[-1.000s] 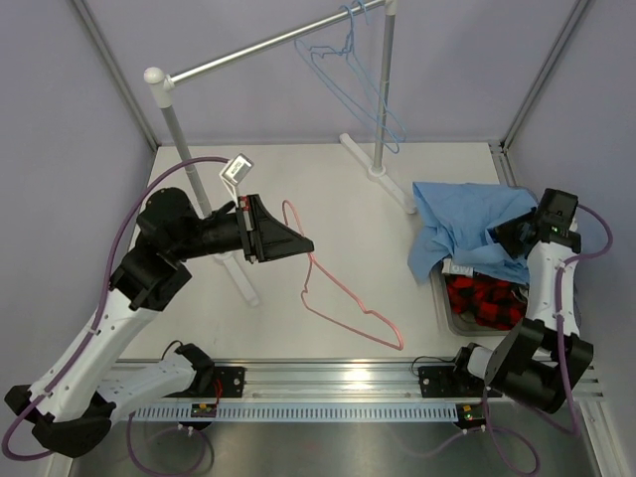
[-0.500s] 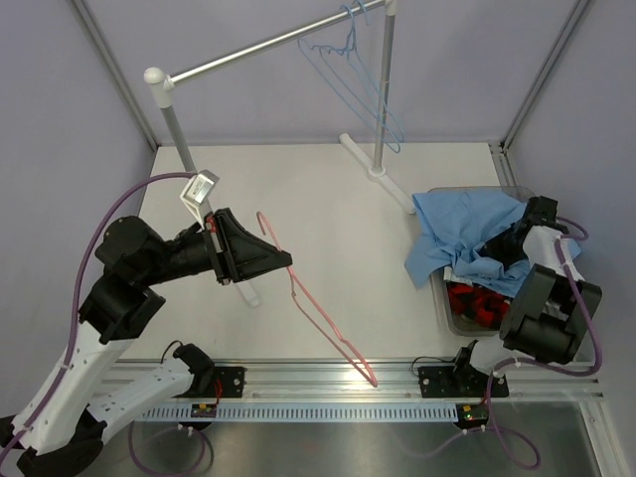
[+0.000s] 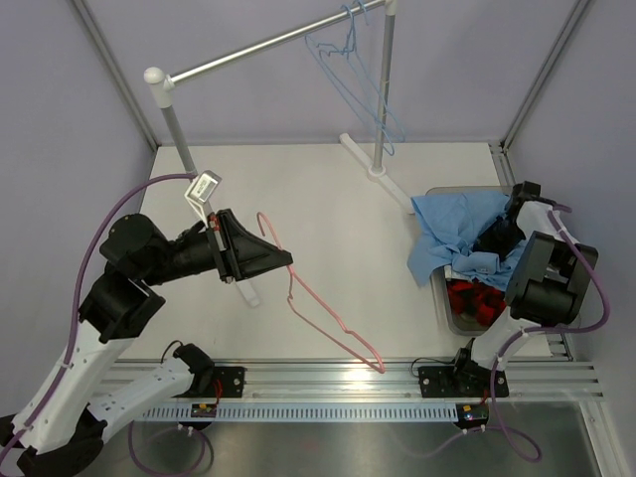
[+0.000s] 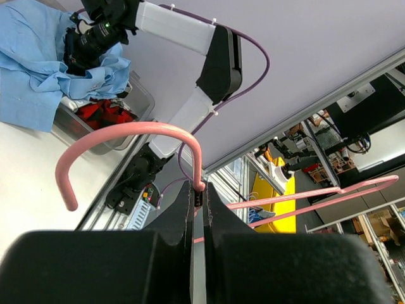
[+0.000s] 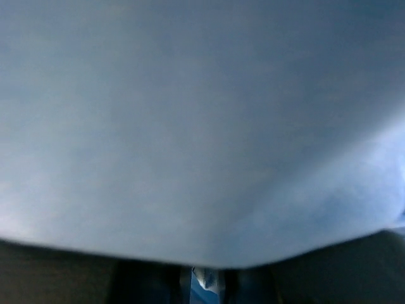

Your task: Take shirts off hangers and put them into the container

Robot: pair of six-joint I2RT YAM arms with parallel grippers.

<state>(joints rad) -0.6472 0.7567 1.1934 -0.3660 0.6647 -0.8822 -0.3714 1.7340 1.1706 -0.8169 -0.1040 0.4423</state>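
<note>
Heaped over the far end of the container (image 3: pixel 444 301), with folds spilling past its left rim onto the counter (image 3: pixel 328 199): the light blue shirt (image 3: pixel 457 224). Beneath it, inside the container toward the near end: the red-and-black plaid shirt (image 3: pixel 477 301), bunched up and partly covered. Container itself at the right edge of the counter. Sunk into the blue cloth above the container: the right pincer (image 3: pixel 494 240); from its own camera, nothing but blue fabric pressed close against the lens and dark finger shapes at the bottom. Slightly spread; cannot tell whether pinching the shirt. Further left, raised above the middle-left of the counter: the left pincer (image 4: pixel 197 187), pressed together on the neck of the pink hanger (image 4: pixel 126 130) just below the hook. No shirt on that hanger; slants from the grip down toward the near edge of the counter. At the back, hooked on the silver rail (image 3: pixel 248 47) near its right post: two blue hangers (image 3: pixel 363 84), both bare.
</note>
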